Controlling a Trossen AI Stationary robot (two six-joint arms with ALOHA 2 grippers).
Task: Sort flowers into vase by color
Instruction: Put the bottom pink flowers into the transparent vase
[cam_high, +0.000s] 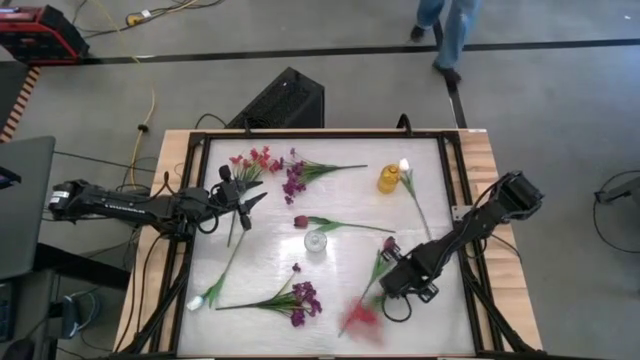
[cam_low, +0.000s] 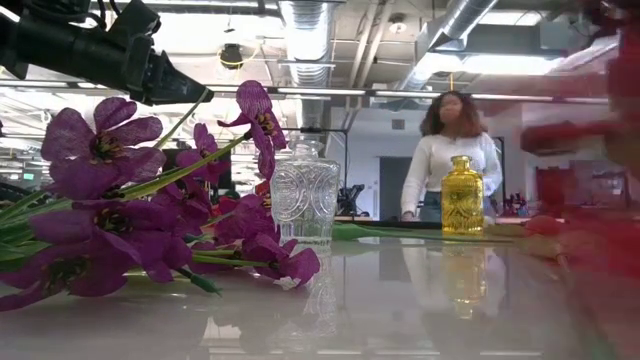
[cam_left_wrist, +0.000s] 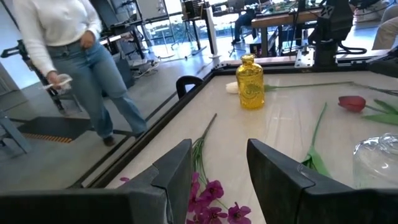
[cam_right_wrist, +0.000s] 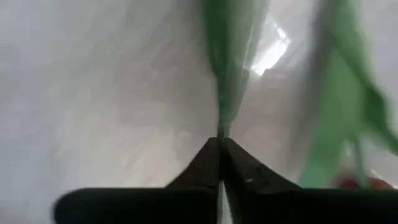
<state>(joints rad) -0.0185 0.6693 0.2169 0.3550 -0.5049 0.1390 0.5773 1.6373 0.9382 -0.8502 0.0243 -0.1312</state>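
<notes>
On the white table (cam_high: 330, 340), flowers lie scattered, with the clear vase (cam_high: 316, 242) at centre. The yellow vase (cam_high: 388, 179) stands toward the far side, beside a whitish bud (cam_high: 404, 165). A red cluster (cam_high: 252, 163) and a purple cluster (cam_high: 293, 180) lie at the far left; another purple cluster (cam_high: 303, 300) lies near the front edge; a maroon tulip (cam_high: 301, 221) lies just beyond the clear vase.

The left gripper (cam_high: 250, 200) hovers over the far-left part of the table, arm reaching in level from the left edge, jaws apart and holding nothing. The right arm angles in from the right edge; the right gripper (cam_high: 385, 272) is right of centre, jaws closed on the green stalk of a red flower (cam_high: 360, 318), whose blurred blossom is by the near edge.

The right wrist view shows the fingertips pinching the stalk (cam_right_wrist: 227, 74), hidden from above. The low view shows a person (cam_low: 448, 150) behind the table.
</notes>
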